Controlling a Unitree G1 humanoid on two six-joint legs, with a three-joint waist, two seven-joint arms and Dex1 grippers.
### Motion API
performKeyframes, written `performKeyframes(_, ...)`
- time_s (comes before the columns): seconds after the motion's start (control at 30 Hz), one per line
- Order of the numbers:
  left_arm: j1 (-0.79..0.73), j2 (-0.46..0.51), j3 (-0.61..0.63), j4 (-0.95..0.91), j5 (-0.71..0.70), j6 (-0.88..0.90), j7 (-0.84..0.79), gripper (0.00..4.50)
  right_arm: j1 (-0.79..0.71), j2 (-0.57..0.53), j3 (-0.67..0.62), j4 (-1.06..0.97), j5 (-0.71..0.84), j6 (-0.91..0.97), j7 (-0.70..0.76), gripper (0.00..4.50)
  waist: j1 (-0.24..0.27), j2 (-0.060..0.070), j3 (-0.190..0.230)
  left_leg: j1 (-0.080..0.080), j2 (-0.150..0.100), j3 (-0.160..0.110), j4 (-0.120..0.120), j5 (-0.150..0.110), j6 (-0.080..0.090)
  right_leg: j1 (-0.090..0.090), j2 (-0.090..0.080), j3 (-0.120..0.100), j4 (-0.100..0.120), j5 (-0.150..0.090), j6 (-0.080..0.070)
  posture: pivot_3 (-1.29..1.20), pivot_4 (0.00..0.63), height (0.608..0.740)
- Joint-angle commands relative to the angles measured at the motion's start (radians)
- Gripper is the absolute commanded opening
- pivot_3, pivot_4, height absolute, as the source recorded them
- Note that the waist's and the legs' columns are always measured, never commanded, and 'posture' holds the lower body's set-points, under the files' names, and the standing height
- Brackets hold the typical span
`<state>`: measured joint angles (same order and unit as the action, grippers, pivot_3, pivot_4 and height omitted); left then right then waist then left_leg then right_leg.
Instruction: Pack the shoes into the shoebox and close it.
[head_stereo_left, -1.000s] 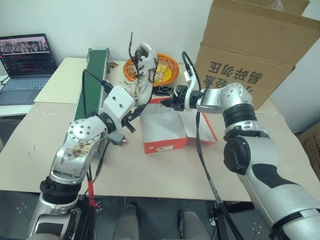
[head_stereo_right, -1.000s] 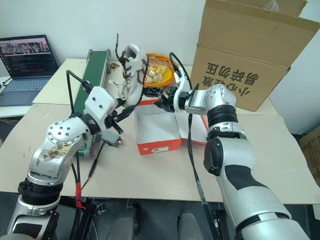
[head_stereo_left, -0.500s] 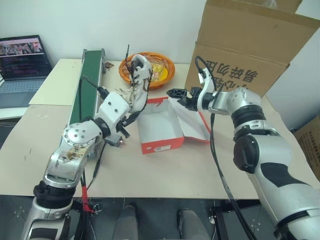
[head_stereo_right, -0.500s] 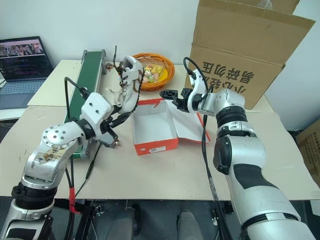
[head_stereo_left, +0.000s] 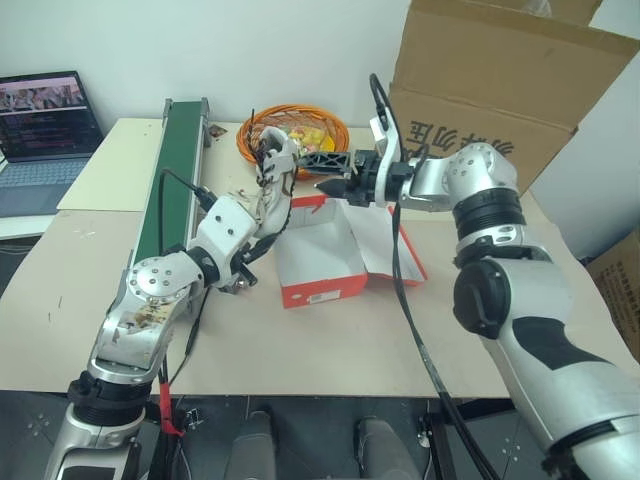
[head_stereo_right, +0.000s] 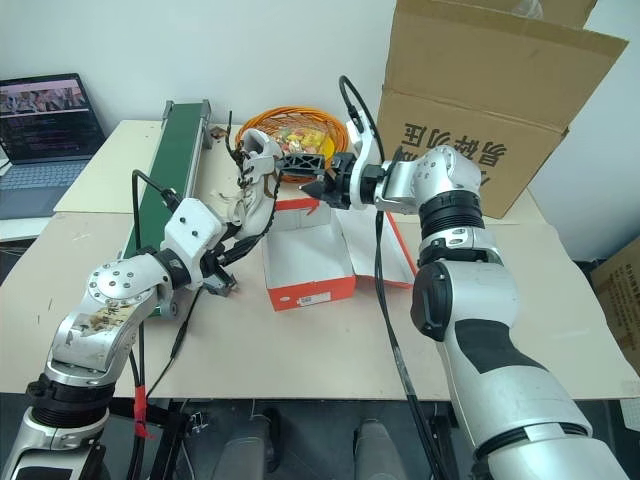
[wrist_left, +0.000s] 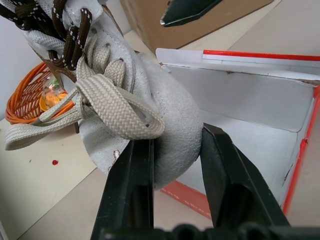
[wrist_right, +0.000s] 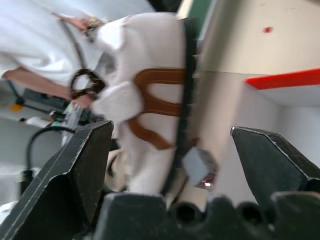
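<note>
Left wrist view — left pincer (wrist_left: 172, 165) pinching shoe (wrist_left: 150, 100) at frame centre, beside open shoebox (wrist_left: 260, 115); right pincer (head_stereo_left: 325, 172) spread just beside it.

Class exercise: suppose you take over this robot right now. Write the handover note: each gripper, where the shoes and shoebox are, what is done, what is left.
Left gripper: shut on a shoe, held upright above the table beside the shoebox's back left corner.
Right gripper: open, empty, level with the shoe's upper part, fingers pointing at it from the right, not closed.
Shoebox: open on the table, lid folded out to the right, nothing inside.
Done: one shoe lifted and brought to the box.
Left: put this shoe in, find and pack the second shoe, close the lid.
</note>
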<state>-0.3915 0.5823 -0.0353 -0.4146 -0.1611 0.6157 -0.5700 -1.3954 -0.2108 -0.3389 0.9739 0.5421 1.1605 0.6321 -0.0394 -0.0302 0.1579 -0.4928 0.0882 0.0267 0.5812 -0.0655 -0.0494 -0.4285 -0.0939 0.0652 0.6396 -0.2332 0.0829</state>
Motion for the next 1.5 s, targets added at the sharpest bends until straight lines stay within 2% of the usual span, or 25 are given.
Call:
performKeyframes(0.03,-0.037,-0.002,0.011,-0.011,-0.005,-0.021,0.000,0.93,0.013,0.025,-0.011,-0.087,0.031,0.008,-0.016,4.50,0.002,0.000,0.000,0.000,0.000,0.000,0.000,0.000,0.000,0.000,0.000,0.000,0.000,0.000,0.000,0.00,0.150,0.721)
performKeyframes(0.3,-0.078,-0.015,-0.003,0.011,0.000,-0.027,0.000,0.93,0.019,0.108,-0.028,-0.033,0.025,-0.111,-0.064,4.50,0.002,0.000,0.000,0.000,0.000,0.000,0.000,0.000,0.000,0.000,0.000,0.000,0.001,0.000,0.002,0.00,0.150,0.721)
performKeyframes(0.53,-0.086,-0.016,-0.002,0.021,0.000,-0.029,-0.003,0.93,-0.120,0.153,-0.085,0.101,0.049,-0.243,-0.082,4.50,-0.001,0.000,0.001,0.000,0.000,0.000,0.000,0.000,0.000,-0.001,0.000,0.000,0.002,0.000,0.002,0.00,0.150,0.721)
performKeyframes(0.7,-0.083,-0.018,0.000,0.024,0.003,-0.036,0.001,0.93,-0.156,0.168,-0.084,0.162,0.032,-0.304,-0.077,4.50,0.001,0.000,0.001,0.000,0.000,-0.001,0.000,0.000,0.000,0.000,0.000,0.000,0.001,0.000,0.001,0.00,0.150,0.721)
performKeyframes(0.8,-0.082,-0.021,0.002,0.019,0.003,-0.034,0.005,0.93,-0.162,0.173,-0.079,0.175,0.024,-0.328,-0.073,3.78,0.001,0.000,0.001,0.000,0.000,-0.001,0.000,0.000,0.000,0.000,0.001,0.000,0.001,0.000,0.002,0.00,0.150,0.721)
performKeyframes(0.83,-0.081,-0.021,0.003,0.017,0.003,-0.033,0.005,0.93,-0.163,0.174,-0.077,0.177,0.021,-0.336,-0.070,3.33,0.000,0.000,0.001,0.000,0.000,-0.001,0.000,0.000,0.000,0.000,0.001,0.000,0.001,0.000,0.002,0.00,0.150,0.721)
performKeyframes(1.03,-0.077,-0.020,0.008,0.008,0.003,-0.032,0.007,0.93,-0.174,0.179,-0.080,0.175,0.018,-0.351,-0.048,1.50,-0.001,0.000,0.001,0.000,0.000,-0.001,0.000,0.000,0.000,-0.001,0.001,0.000,0.001,-0.001,0.001,0.00,0.150,0.721)
performKeyframes(1.1,-0.078,-0.020,0.008,0.010,0.006,-0.035,0.007,0.93,-0.174,0.180,-0.076,0.172,0.018,-0.348,-0.038,1.14,-0.001,0.000,0.001,0.000,0.000,-0.001,0.000,0.000,0.000,-0.001,0.001,0.000,0.001,-0.001,0.001,0.00,0.150,0.721)
performKeyframes(1.13,-0.077,-0.020,0.008,0.012,0.008,-0.037,0.008,0.93,-0.173,0.180,-0.075,0.170,0.017,-0.348,-0.037,1.03,-0.001,0.000,0.001,0.000,0.000,-0.001,0.000,0.000,0.000,-0.001,0.001,0.000,0.001,-0.001,0.001,0.00,0.150,0.721)
performKeyframes(1.5,-0.081,-0.031,0.010,0.020,0.039,-0.047,0.049,0.93,-0.142,0.152,-0.132,0.149,0.054,-0.348,-0.087,1.03,-0.001,0.000,0.001,0.000,0.000,-0.001,0.000,0.000,0.000,-0.001,0.001,0.000,0.002,-0.001,0.001,0.00,0.150,0.721)
